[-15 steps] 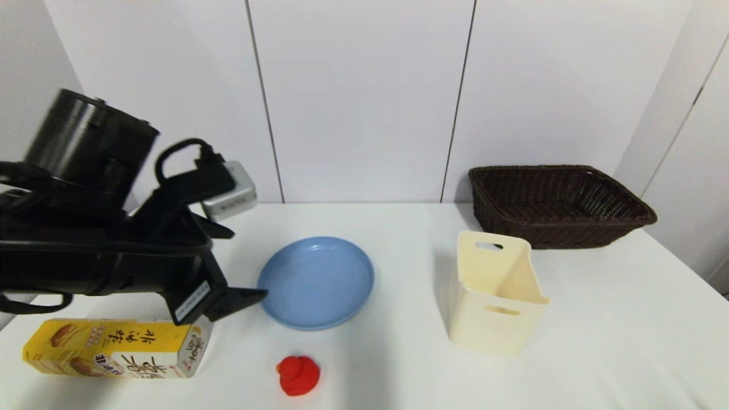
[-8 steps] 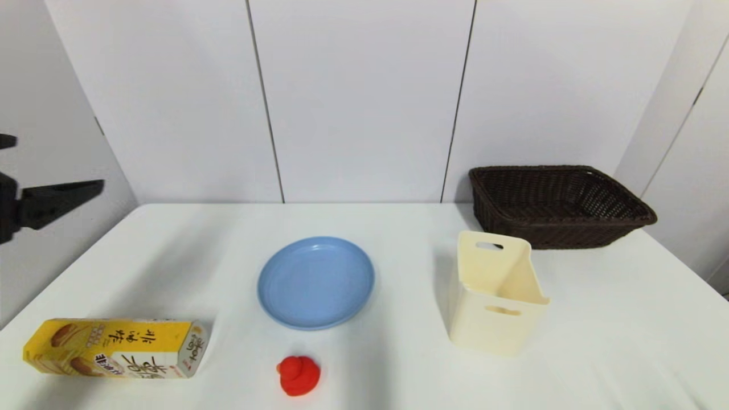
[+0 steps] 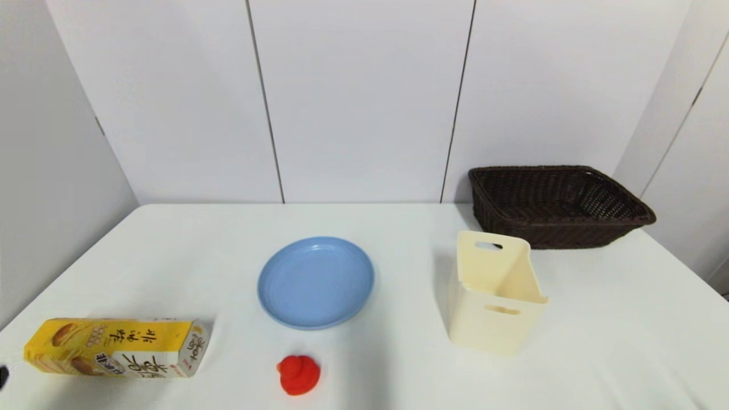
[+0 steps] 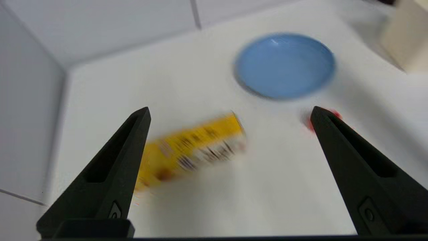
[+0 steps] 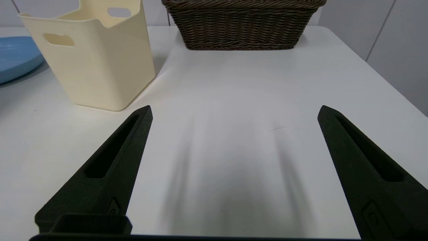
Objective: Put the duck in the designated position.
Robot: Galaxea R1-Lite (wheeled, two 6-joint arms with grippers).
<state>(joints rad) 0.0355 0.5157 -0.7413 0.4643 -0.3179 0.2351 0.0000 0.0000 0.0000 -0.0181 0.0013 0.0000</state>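
1. Head view: the duck (image 3: pixel 298 374) sits alone on the white table (image 3: pixel 598 341), near the front edge, just in front of the blue plate (image 3: pixel 316 282) and to the right of the yellow biscuit carton (image 3: pixel 117 347). Neither arm shows here. Nothing marks which spot is meant: plate, cream bin (image 3: pixel 494 293) or wicker basket (image 3: pixel 558 204) are all candidates, so a wrong drop-off is the main risk.

2. Left wrist view: the left gripper (image 4: pixel 230 112) hangs above the table, fingers spread wide and empty. The duck is only a red sliver behind one finger, and the carton is smeared. A descent from here could clip the carton or nudge the round toy away.

3. Right wrist view: the right gripper (image 5: pixel 234 110) is also wide apart, low over bare table beside the bin; the duck is out of sight.
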